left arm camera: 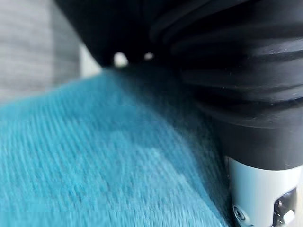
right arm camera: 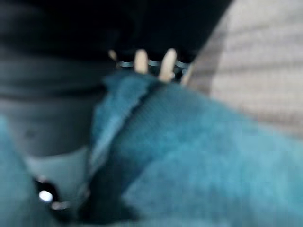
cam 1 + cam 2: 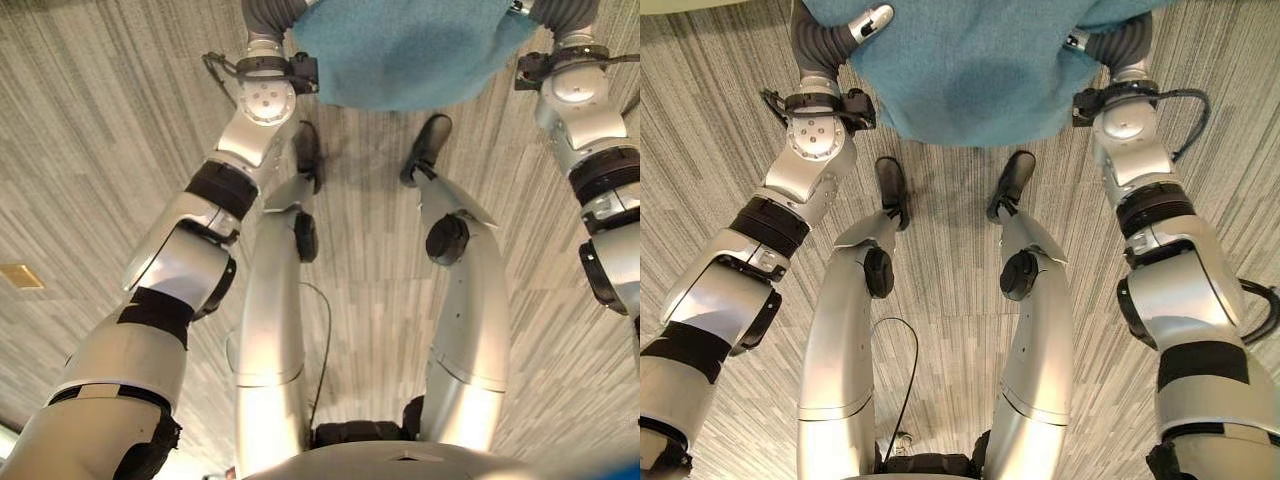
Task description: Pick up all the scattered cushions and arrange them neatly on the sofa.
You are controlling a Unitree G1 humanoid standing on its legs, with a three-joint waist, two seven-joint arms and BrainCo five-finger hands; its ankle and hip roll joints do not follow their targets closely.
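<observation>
Cushion (image 3: 975, 70): teal, soft woven cover, held up off the floor between the two hands, ahead of the robot at the top of both eye views. Its lower edge hangs as a rounded curve above the carpet.

Left hand (image 3: 868, 22): pressed against the cushion's left side. In the right eye view a silver thumb with a dark tip lies on top of the teal fabric near the left corner. The rest of the fingers are hidden behind the cushion, so I cannot tell how they are set. In the left wrist view the dark ribbed cover sits right against the fabric.

Right hand (image 3: 1076, 41): against the cushion's right side, the wrist cover touching the fabric edge. Only a small silver part shows at the cushion's edge in the right eye view. In the right wrist view the teal fabric bunches into a fold just beside the dark cover, and pale parts show at the cover's far edge, too blurred to read. I cannot tell the finger state.

Cushion position: between the two wrists, both arms reaching forward on either side of it, touching it on both flanks.

Carpet (image 3: 700, 150): grey, with fine striped panels all running the same way, under the whole scene.

Floor plate (image 3: 20, 276): small tan rectangle set into the carpet at the robot's far left.
</observation>
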